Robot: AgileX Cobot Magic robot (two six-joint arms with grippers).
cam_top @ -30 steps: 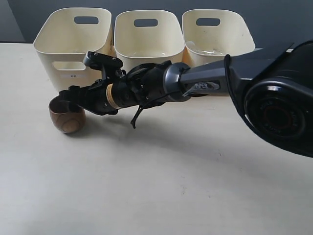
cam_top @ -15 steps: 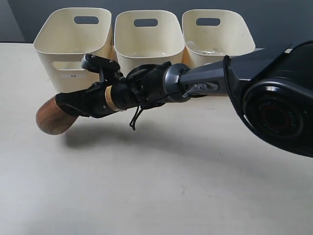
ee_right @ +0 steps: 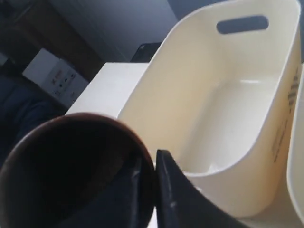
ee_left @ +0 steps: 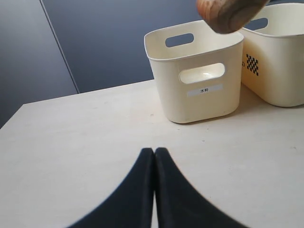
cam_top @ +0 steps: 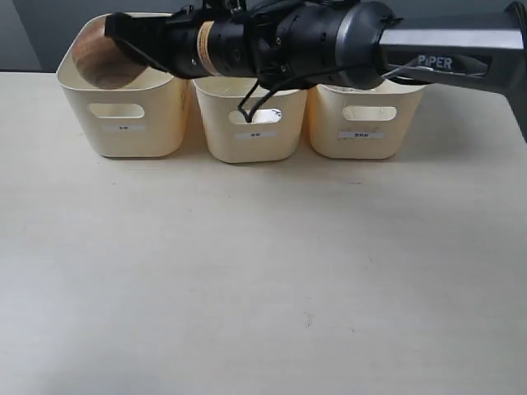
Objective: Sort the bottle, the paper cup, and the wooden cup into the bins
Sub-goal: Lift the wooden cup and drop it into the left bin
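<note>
The dark brown wooden cup hangs tilted over the left bin, its mouth facing the right wrist camera. My right gripper has reached across from the right and is shut on the cup's rim, one finger inside and one outside. In the right wrist view the wooden cup sits above the left bin's hollow, which looks bare. My left gripper is shut on nothing, low over the table, facing the left bin with the wooden cup above it. The bottle and paper cup are out of view.
The middle bin and right bin stand in a row with the left one at the table's back edge. The right arm's dark body stretches over their tops. A dark wall rises behind them.
The right gripper has lifted the wooden cup off the table in front of the left bin and carried it up and back, over that bin's opening.
</note>
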